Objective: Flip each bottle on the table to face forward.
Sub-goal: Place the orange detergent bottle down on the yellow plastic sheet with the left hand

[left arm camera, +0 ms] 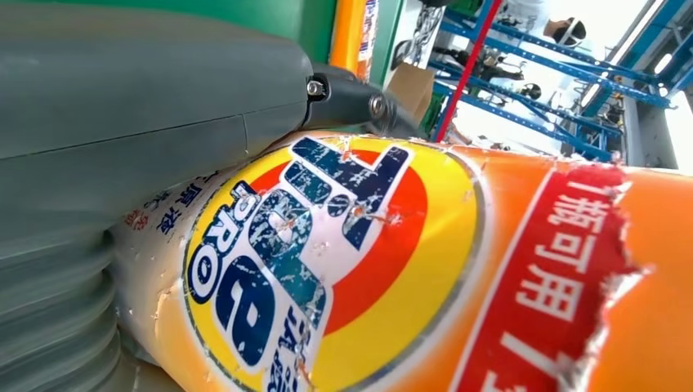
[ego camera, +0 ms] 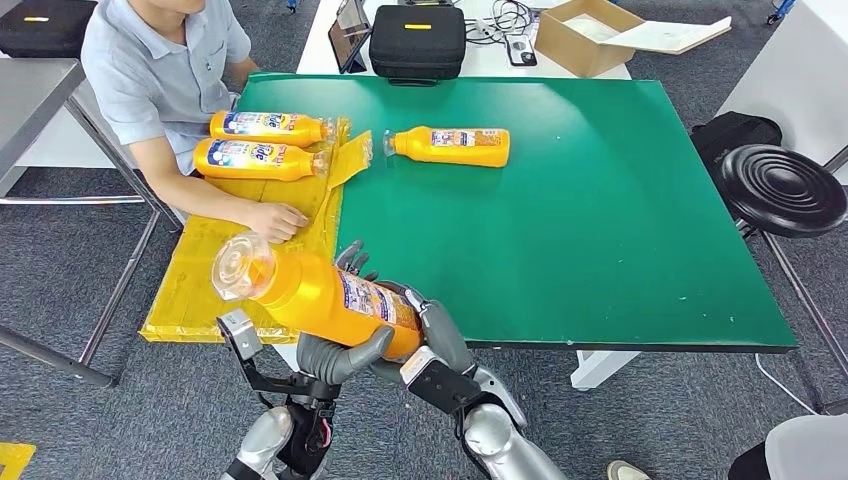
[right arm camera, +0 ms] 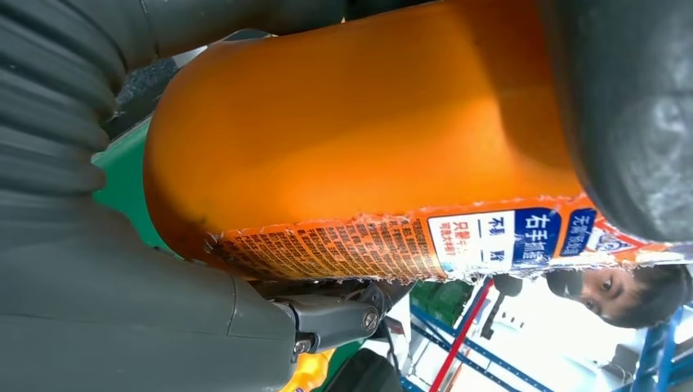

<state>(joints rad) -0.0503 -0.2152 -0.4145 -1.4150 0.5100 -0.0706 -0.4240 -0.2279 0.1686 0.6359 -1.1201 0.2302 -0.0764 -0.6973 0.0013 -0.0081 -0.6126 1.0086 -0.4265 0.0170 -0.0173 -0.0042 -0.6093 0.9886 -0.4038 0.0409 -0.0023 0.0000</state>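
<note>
**Green table, one bottle aloft in both hands**

Green table (ego camera: 600, 220) fills the middle of the head view, with grey carpet around it. Off its near left corner, the held bottle (ego camera: 320, 295) hangs in the air, tilted, its clear cap end toward the left and up. The left hand (ego camera: 335, 358) wraps it from below around the middle; the right hand (ego camera: 425, 325) clamps the base end from the other side. In the left wrist view the front label (left arm camera: 327, 261) lies right against the grey thumb.

A yellow mat (ego camera: 250, 270) covers the table's left edge. Two bottles (ego camera: 265, 145) lie on it side by side at the far end, caps pointing right. A fourth bottle (ego camera: 450, 146) lies on the bare green just beside the mat, cap pointing left.

A person (ego camera: 160, 70) sits at the left, one hand (ego camera: 275, 220) flat on the mat, close to the held bottle's cap. Beyond the table stand a black case (ego camera: 417, 42) and an open cardboard box (ego camera: 590, 35). A black stool (ego camera: 785, 190) stands to the right.
</note>
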